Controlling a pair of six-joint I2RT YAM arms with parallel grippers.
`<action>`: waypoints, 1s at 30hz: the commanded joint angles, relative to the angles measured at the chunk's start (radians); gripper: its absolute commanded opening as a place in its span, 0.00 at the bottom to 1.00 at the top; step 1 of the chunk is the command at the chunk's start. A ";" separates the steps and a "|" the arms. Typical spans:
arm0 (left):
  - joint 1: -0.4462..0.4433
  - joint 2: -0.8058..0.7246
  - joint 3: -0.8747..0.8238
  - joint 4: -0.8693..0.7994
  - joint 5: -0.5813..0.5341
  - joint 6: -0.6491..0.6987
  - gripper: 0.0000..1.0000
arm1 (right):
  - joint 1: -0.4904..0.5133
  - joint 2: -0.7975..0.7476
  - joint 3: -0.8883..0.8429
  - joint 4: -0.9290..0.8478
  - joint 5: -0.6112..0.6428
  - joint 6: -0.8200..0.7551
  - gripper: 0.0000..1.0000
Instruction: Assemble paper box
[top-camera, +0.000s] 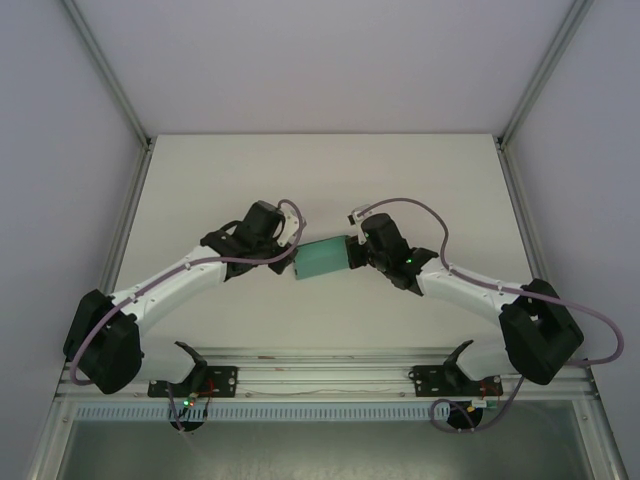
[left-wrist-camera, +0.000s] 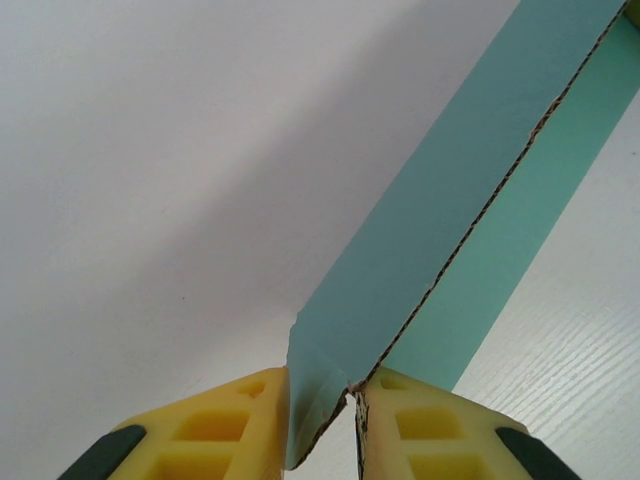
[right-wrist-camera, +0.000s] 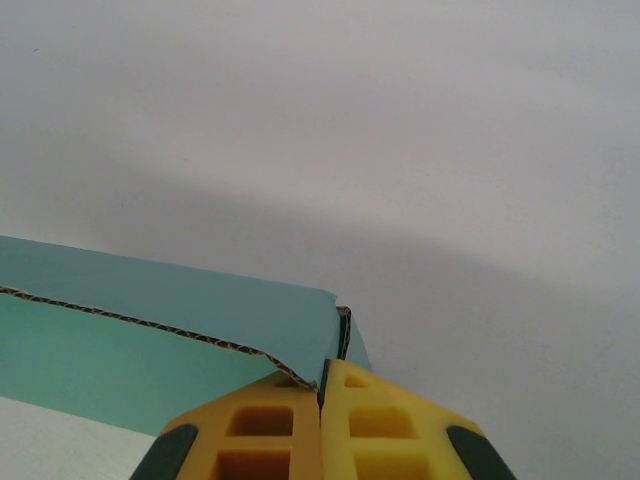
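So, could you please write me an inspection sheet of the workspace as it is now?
Surface: white table, no marks seen.
Job's things: teal paper box, between the two grippers, its corrugated edge showing.
Clutter: nothing seen.
Grippers: left gripper part open around a bent corner flap of the box; right gripper shut on the opposite edge.
Cables: purple-grey cables loop along both arms.
Surroundings: white walls and aluminium frame posts.

My left arm (top-camera: 180, 275) and right arm (top-camera: 465, 290) are white with black joints, trailing lilac cables (top-camera: 437, 222); fingertips (left-wrist-camera: 210, 430) yellow, perhaps foam.
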 joint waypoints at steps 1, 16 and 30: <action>0.001 0.001 -0.019 0.007 -0.035 -0.006 0.24 | 0.011 0.013 -0.008 -0.140 -0.033 0.005 0.00; 0.001 0.025 0.021 0.049 0.059 -0.187 0.00 | 0.020 0.024 0.004 -0.172 -0.008 -0.003 0.00; 0.003 0.155 0.151 -0.151 0.267 -0.572 0.00 | 0.101 -0.001 -0.008 -0.217 0.134 0.039 0.00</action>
